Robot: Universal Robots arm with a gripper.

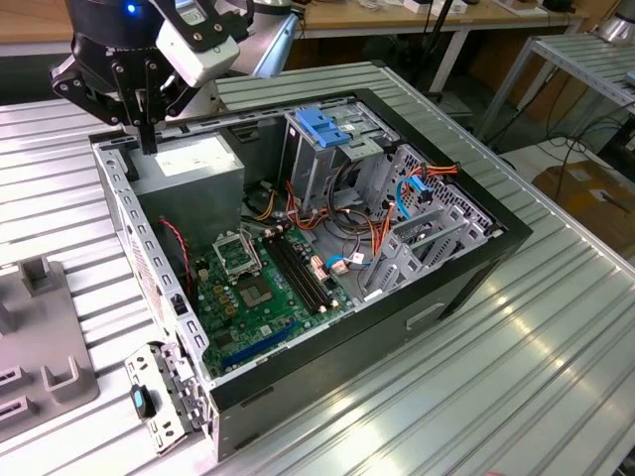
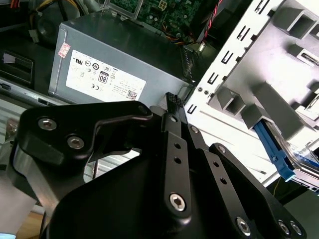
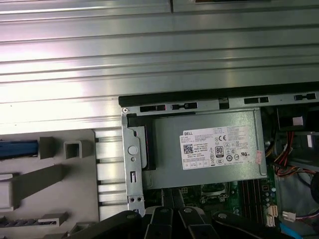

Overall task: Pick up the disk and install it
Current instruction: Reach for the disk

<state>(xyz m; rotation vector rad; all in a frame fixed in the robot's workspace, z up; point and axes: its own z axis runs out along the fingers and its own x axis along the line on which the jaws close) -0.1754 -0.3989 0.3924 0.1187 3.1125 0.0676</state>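
The disk lies in a grey fixture beside the computer case. Its blue rail shows in the first wrist view. In the second wrist view the blue rail appears again, with a bit of the label beside it. My gripper hangs over the case's back corner, at the exterior view's left, just above the case rim next to the power supply. Its black fingers are pressed together with nothing between them. The disk sits off to the side of the gripper, well apart from it.
The open case lies on a ribbed metal table. Inside are a green motherboard, cables, and a metal drive cage with a blue latch. The grey fixture stands at the exterior view's left. A loose metal bracket lies near the case's front corner.
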